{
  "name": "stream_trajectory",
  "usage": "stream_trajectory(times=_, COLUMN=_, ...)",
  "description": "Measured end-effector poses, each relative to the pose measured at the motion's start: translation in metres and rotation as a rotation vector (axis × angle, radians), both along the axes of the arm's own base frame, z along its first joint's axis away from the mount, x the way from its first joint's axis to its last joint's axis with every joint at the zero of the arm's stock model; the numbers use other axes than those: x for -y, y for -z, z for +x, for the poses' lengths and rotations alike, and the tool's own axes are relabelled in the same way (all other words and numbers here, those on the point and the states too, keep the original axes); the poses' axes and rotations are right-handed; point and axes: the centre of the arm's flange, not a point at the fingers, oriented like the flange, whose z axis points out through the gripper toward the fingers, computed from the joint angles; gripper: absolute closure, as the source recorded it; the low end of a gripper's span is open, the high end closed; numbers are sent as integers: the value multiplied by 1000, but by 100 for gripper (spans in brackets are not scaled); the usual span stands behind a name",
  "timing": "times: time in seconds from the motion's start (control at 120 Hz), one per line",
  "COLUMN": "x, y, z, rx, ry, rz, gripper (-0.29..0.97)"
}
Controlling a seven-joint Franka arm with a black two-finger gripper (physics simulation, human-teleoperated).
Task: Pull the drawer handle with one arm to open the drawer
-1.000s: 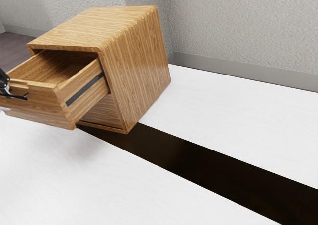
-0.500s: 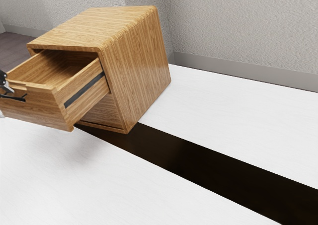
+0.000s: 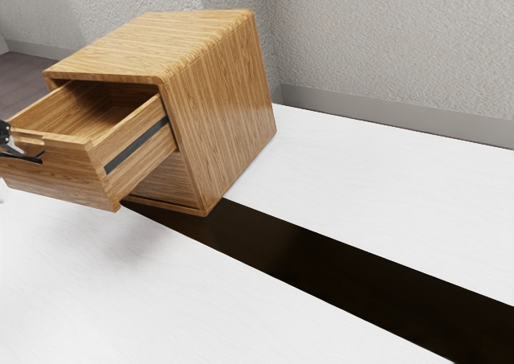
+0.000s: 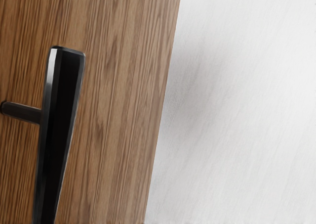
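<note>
A bamboo-wood cabinet (image 3: 217,91) stands on the white table, tilted toward the exterior view's left. Its upper drawer (image 3: 88,127) is pulled well out and its hollow inside shows. A thin black bar handle (image 3: 22,158) sticks out from the drawer front at the exterior view's left edge. A sliver of my gripper (image 3: 4,137) shows at that edge, right by the handle. In the wrist view the black handle (image 4: 57,135) stands off the wooden drawer front (image 4: 118,85) on a short post, close to my hand.
The white table (image 3: 361,179) runs toward the exterior view's right, crossed by a wide dark strip (image 3: 337,276) that passes under the cabinet. A grey textured wall (image 3: 385,34) stands behind. Bare tabletop (image 4: 247,110) lies beside the drawer front.
My gripper has slid further toward the exterior view's left edge, and the drawer has come out slightly more with it.
</note>
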Motion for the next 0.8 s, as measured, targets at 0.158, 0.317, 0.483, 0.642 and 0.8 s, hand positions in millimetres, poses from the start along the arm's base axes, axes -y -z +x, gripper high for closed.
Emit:
stream_trajectory(times=0.158, x=2, y=2, z=-7, rx=-2, ry=-11, rz=-4, gripper=0)
stream_trajectory(times=0.317, x=6, y=2, z=-16, rx=-3, ry=-21, rz=-2, gripper=0)
stream_trajectory(times=0.483, x=12, y=3, z=-23, rx=-5, ry=-28, rz=-3, gripper=0)
stream_trajectory(times=0.642, x=29, y=-16, z=-28, rx=22, ry=-18, rz=21, gripper=2)
stream_trajectory(times=0.8, x=228, y=-135, z=-33, rx=181, ry=175, rz=190, gripper=1)
